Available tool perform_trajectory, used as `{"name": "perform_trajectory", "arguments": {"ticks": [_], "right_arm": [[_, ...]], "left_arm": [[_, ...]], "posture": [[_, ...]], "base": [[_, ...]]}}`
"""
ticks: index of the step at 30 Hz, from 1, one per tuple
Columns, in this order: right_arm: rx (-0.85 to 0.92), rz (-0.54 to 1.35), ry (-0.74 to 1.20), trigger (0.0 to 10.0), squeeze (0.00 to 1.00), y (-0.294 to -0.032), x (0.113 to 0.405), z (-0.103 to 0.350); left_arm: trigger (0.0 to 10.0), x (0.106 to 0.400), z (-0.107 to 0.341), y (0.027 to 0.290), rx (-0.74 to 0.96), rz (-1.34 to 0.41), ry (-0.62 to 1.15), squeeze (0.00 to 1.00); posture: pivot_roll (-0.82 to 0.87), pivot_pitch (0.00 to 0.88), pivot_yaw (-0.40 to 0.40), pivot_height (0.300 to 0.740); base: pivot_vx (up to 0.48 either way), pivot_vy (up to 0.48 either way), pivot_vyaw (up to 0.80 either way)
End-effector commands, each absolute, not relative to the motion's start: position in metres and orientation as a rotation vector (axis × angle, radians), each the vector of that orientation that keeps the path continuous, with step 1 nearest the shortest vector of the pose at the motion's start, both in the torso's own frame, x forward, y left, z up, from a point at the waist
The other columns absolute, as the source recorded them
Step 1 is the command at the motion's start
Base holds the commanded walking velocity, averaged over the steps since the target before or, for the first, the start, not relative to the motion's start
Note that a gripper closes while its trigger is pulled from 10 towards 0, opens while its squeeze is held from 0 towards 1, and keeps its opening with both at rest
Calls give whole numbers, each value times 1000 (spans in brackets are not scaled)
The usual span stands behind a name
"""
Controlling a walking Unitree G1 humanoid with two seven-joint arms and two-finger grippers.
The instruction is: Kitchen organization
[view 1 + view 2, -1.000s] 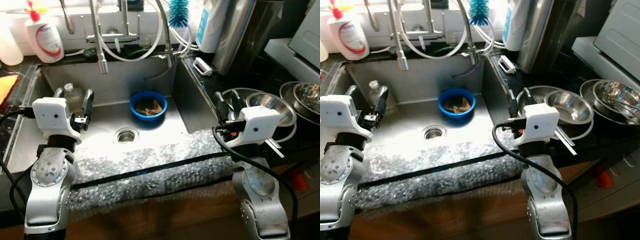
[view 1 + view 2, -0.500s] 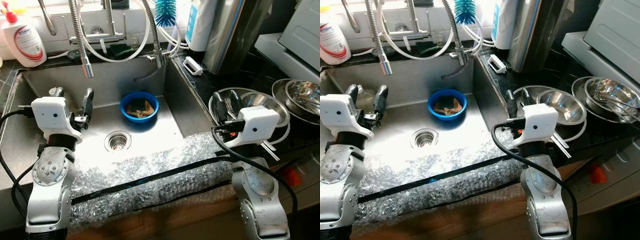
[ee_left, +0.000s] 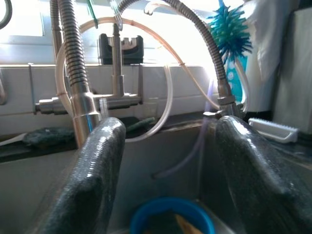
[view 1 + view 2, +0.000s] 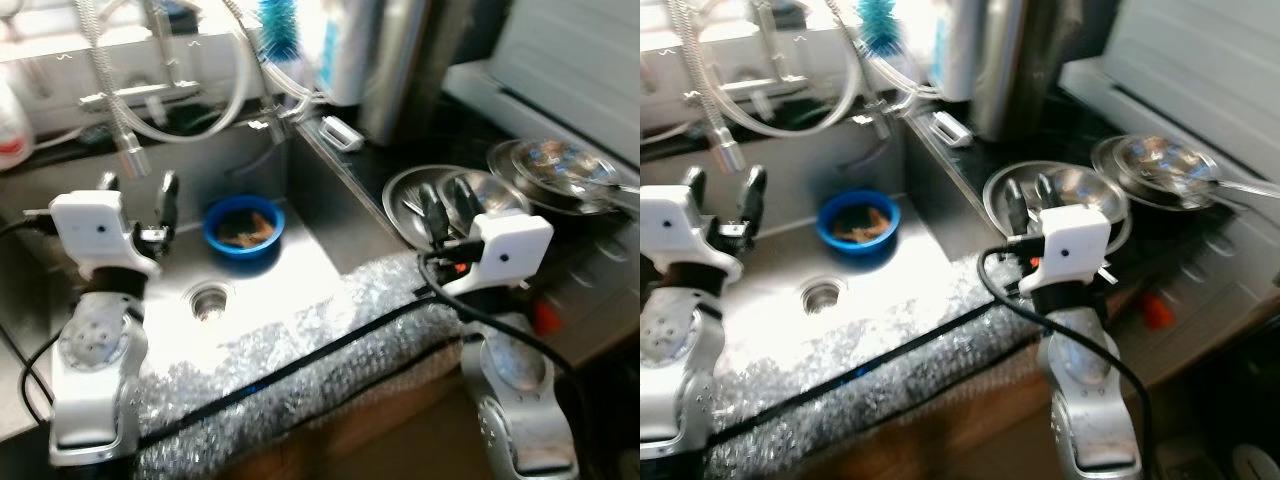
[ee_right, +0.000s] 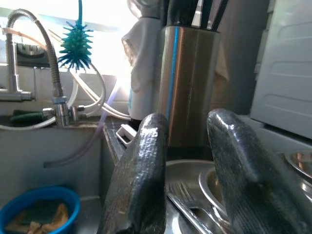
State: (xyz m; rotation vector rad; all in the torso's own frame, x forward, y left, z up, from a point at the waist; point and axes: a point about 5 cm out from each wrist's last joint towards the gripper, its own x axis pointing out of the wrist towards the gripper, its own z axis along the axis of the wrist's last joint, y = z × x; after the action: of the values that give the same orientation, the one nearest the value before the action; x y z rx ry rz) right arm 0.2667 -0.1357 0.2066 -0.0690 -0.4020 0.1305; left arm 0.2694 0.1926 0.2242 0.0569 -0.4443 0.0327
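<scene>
Both grippers, left gripper (image 4: 138, 192) over the sink (image 4: 300, 255) and right gripper (image 4: 447, 205) above the steel bowls (image 4: 445, 190) at right, hang spread and empty (nothing sorted yet), blue bowl (image 4: 241, 226) unmoved in the far basin.

My head cameras look down over the sink (image 4: 300, 250), wrist cameras low, facing its taps (image 3: 83, 97), sharing the blue bowl (image 4: 240, 222).
</scene>
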Motion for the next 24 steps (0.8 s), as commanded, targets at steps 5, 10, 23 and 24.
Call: {"name": "perform_trajectory", "arguments": {"ticks": [5, 10, 23, 24], "right_arm": [[-74, 140, -412, 10000, 0, -134, 266, 208], [-76, 139, -414, 10000, 0, -134, 265, 208], [-76, 139, -415, 10000, 0, -134, 265, 208], [-77, 137, -414, 10000, 0, -135, 265, 207]], "left_arm": [[10000, 271, 230, 195, 72, 37, -467, 0], [10000, 271, 230, 195, 73, 37, -470, 0], [10000, 250, 250, 196, 210, 91, -536, 0], [10000, 243, 252, 200, 233, 123, -532, 0]], "posture": [[-10, 92, -28, 740], [-10, 95, -27, 740], [-3, 98, -18, 740], [5, 99, -17, 740]], "base": [[0, 0, -135], [0, 0, 0], [0, 0, 0], [0, 0, 0]]}}
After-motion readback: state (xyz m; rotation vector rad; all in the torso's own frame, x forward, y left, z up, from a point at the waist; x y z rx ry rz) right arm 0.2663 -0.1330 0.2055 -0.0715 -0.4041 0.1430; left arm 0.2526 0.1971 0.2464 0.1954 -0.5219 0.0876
